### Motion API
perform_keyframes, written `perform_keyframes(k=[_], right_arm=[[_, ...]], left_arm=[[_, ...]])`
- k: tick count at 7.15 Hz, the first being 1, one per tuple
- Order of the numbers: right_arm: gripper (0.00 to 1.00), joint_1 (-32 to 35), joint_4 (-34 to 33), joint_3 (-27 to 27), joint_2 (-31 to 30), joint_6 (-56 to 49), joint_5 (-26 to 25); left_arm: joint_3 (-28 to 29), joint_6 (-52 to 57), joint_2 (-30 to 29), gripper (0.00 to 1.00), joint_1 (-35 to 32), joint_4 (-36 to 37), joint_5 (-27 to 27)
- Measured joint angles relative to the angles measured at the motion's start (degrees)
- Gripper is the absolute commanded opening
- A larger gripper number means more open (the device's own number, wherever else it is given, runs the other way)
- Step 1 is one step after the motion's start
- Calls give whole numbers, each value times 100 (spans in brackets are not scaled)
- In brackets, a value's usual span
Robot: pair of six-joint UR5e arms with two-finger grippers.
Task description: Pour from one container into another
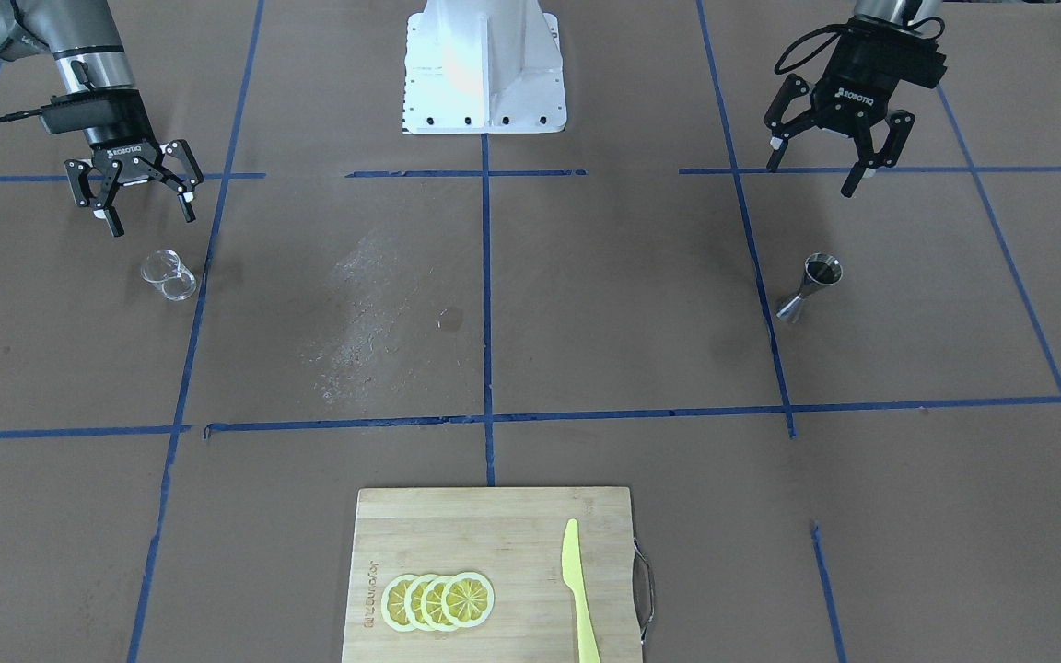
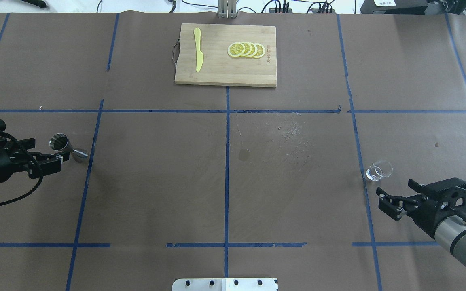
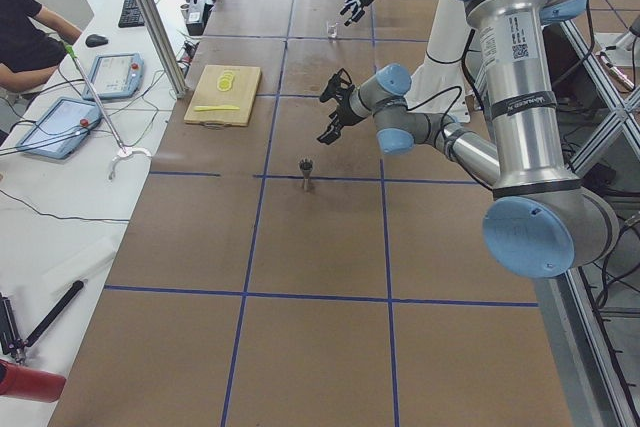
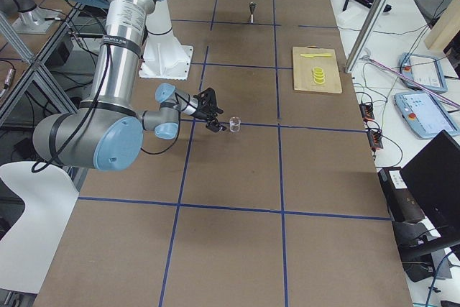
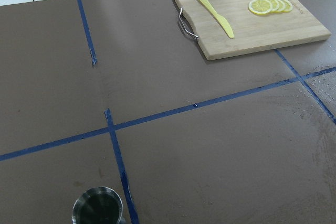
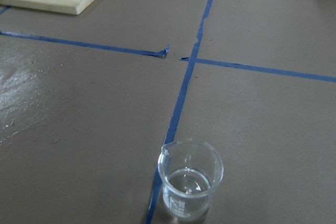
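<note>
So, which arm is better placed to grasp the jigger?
Left. The left claw, open, hangs just by the jigger, on its own side. The right claw is far off, by the beaker.

Surface: a wide surface [image 2: 156, 194] is covered in brown paper and divided into large rectangles by lines of blue tape [image 2: 227, 161].
Marks: a pale, scuffed patch [image 2: 293, 141] is seen near the middle of the paper, where light is reflected.
Side bench: a long white bench [image 3: 70, 247] is set along one long side of the surface; two blue-framed tablets [image 3: 112, 74] and loose black cables are laid on it.
Post: a slanted aluminium post [image 3: 150, 22] is fixed at the bench edge.
Screen: a black screen [image 4: 435, 185] is placed at one end of the bench.
Light: the scene is evenly lit, and only soft shadows are cast.
</note>
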Motion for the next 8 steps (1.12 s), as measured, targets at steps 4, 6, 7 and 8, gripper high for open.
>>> perform_keyframes(k=[4, 6, 7, 8], right_arm=[[100, 1184, -1792, 1232, -67, -11, 2582], [100, 2181, -2167, 1444, -4, -320, 4023], [100, 2761, -2220, 1467, 11, -594, 4853], [100, 3275, -2279, 1470, 22, -872, 5535]], left_arm=[[159, 305, -380, 100, -529, 301, -787], [197, 711, -857, 100, -961, 993, -1256], [190, 1018, -1056, 100, -1199, 1403, -1406], [189, 1348, -1188, 100, -1482, 1739, -1632]])
